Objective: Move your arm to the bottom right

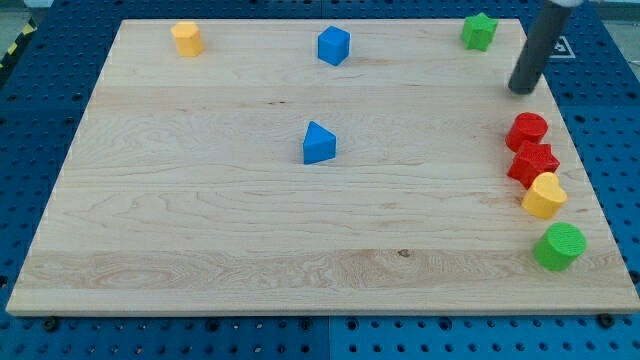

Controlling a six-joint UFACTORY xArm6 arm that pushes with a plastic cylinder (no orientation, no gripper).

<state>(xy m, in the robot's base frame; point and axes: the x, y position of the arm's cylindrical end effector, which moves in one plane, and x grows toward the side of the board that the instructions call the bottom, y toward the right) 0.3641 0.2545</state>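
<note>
Near the view's top right corner of the desk [200,215], my tip [521,91] rests on the bare wood, the dark rod slanting up and toward the view's right until it leaves the picture. This arm carries no gripper, so no opening or clenching shows; the rod holds nothing and touches no block.

Closest to my tip, just toward the view's bottom, stands the red cylinder [526,130], near but apart from the tip. Beyond it, further toward the view's bottom, sits a red star-like block [533,164], touching or almost touching the cylinder. Further down again lies the yellow heart-shaped block [544,195], pressed against the red star's lower edge. At the end of this column, well toward the view's bottom from my tip and close to the desk's right edge, stands the green cylinder [559,246], slightly apart from the yellow heart.

Toward the view's top left of my tip, near the desk's top edge, sits a green star-like block [479,31]. Well to the view's left of the tip, also near the top edge, is a blue cube [334,45]. Lower and to the view's left, around the middle of the desk, lies a blue wedge-like block [318,143]. Farthest from my tip, by the top left corner, stands a yellow block [187,39] whose exact shape I cannot make out.
</note>
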